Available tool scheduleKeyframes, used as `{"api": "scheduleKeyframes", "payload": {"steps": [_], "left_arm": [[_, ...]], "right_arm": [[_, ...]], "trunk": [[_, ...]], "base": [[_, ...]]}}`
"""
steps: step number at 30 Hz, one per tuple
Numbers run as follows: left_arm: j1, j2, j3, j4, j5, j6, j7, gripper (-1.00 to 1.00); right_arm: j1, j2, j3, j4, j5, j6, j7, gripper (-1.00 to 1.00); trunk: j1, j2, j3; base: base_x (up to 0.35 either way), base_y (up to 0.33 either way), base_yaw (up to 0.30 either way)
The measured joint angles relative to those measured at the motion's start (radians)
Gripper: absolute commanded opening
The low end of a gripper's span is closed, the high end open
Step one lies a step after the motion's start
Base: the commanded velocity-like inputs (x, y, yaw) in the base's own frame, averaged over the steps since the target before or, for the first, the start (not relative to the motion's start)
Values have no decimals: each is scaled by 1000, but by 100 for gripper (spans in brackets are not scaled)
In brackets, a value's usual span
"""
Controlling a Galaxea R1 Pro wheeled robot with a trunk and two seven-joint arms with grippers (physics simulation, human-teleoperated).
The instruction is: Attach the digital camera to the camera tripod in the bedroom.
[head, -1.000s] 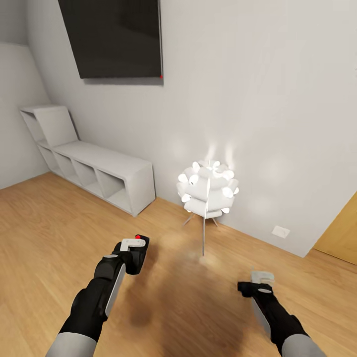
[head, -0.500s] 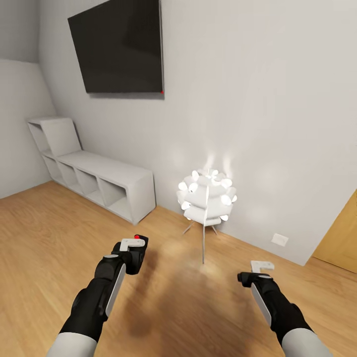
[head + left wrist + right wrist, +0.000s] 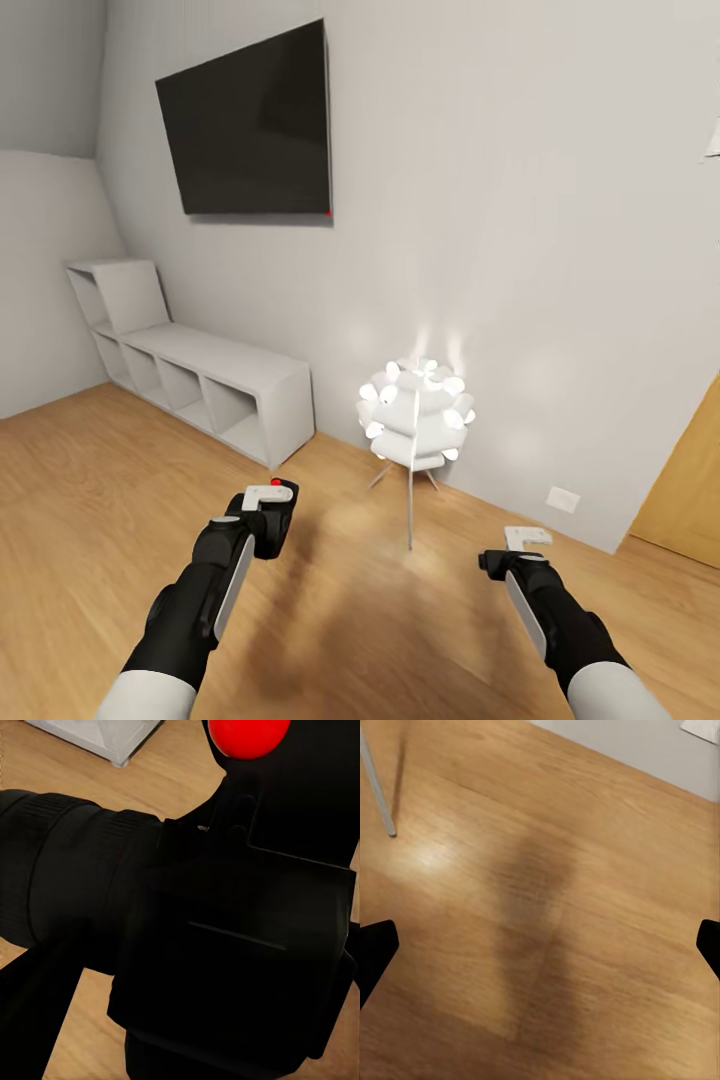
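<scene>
Gripping the camera (image 3: 277,505), the left pincer (image 3: 262,507) hangs over the floor (image 3: 90,480); the right pincer (image 3: 527,548) hangs wide open, empty, near the lamp (image 3: 415,412).

shelf (image 3: 215,385) left of lamp (image 3: 415,415), screen (image 3: 250,125) above

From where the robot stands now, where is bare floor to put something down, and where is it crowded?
The wood floor is bare between the white cubby shelf and the left claw, which holds the digital camera. It is bare too under the open right claw. It is crowded around the floor lamp legs by the wall.
</scene>
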Motion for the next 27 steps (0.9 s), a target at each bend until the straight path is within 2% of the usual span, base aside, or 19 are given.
{"api": "scheduleKeyframes", "payload": {"steps": [17,23,26,27], "left_arm": [[0,1,3,3,-1,6,7,-100],[0,1,3,5,1,5,7,-100],[0,1,4,13,2,5,7,-100],[0,1,4,18,3,4,7,-100]], "right_arm": [[0,3,0,8,-1,-8,0,100],[0,3,0,30,-8,-23,-1,100],[0,4,1,115,-7,-91,-1,100],[0,3,2,166,-6,-139,-1,100]], "trunk": [[-8,4,66],[-30,46,85],[-42,67,94],[-46,74,97]], "base": [[0,0,0],[0,0,0],[0,0,0],[0,0,0]]}}
